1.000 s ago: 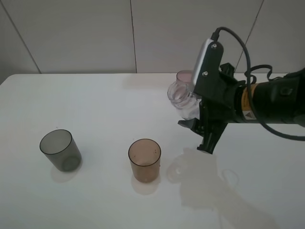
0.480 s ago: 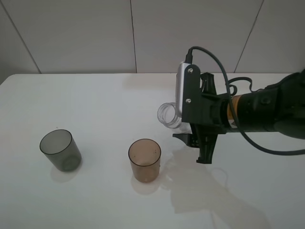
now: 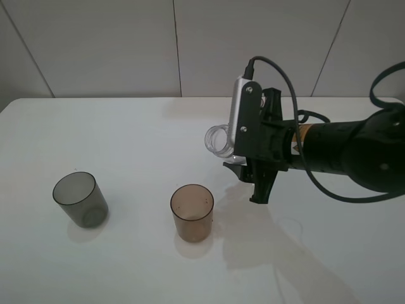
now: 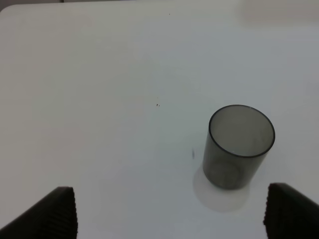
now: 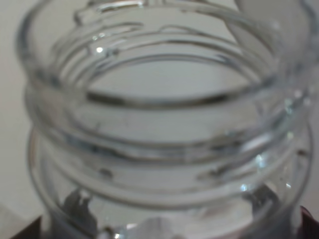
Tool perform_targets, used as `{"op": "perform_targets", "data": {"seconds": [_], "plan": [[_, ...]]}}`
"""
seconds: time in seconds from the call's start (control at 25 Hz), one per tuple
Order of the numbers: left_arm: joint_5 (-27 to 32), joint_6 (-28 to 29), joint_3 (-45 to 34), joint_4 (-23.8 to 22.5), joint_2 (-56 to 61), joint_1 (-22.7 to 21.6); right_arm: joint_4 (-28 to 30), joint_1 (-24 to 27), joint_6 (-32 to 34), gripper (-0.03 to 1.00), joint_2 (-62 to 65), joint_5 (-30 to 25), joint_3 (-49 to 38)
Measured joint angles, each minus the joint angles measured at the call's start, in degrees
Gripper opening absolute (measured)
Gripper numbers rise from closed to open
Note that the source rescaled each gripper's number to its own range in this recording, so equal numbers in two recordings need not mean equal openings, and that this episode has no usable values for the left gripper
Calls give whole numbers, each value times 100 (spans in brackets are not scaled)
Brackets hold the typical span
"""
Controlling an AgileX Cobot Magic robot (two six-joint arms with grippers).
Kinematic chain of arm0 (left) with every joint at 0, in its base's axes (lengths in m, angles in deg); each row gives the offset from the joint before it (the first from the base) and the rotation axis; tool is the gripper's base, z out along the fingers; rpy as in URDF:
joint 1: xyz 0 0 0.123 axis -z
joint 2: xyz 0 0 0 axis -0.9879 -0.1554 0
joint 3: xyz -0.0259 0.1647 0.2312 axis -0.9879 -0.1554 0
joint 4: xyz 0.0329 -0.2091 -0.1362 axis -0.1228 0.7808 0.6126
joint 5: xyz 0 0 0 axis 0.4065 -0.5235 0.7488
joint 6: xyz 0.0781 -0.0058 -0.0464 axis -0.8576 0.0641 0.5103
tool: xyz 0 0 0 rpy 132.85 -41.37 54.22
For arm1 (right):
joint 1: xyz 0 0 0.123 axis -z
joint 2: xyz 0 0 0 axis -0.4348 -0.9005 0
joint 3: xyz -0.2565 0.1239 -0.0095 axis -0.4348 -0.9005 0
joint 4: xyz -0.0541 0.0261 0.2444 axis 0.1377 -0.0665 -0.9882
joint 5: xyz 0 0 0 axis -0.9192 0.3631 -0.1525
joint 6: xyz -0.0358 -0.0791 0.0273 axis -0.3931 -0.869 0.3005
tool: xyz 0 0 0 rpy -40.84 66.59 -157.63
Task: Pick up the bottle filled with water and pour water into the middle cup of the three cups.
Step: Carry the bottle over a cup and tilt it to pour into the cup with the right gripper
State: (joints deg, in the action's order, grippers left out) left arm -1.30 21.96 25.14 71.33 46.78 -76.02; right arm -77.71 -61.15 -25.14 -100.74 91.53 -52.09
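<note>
The bottle (image 3: 220, 139) is pinched, tipped sideways, in the jaws of the right gripper (image 3: 245, 179), aloft near the middle cup (image 3: 192, 212), untouching; the jaws of the left gripper (image 4: 174, 215) are spread, the grey cup (image 4: 239, 147) seen between them.

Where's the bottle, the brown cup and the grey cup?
the bottle (image 3: 220, 140): exterior high view, its open neck.
the middle cup (image 3: 192, 216): exterior high view, its brown side wall.
the grey cup (image 4: 233, 160): left wrist view, its side wall.

Upright smoky grey cup (image 4: 240, 145) on white table (image 4: 99, 74)
</note>
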Motion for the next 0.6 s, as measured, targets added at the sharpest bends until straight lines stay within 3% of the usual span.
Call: {"op": "perform_targets", "data": {"seconds": [0.28,0.6], "plan": [[0,0,0,0,0,0,-907,-99,-628,0,-94,766,5],[0,0,0,0,0,0,-2952,-837,-3173,0,-420,1348,5]]}}
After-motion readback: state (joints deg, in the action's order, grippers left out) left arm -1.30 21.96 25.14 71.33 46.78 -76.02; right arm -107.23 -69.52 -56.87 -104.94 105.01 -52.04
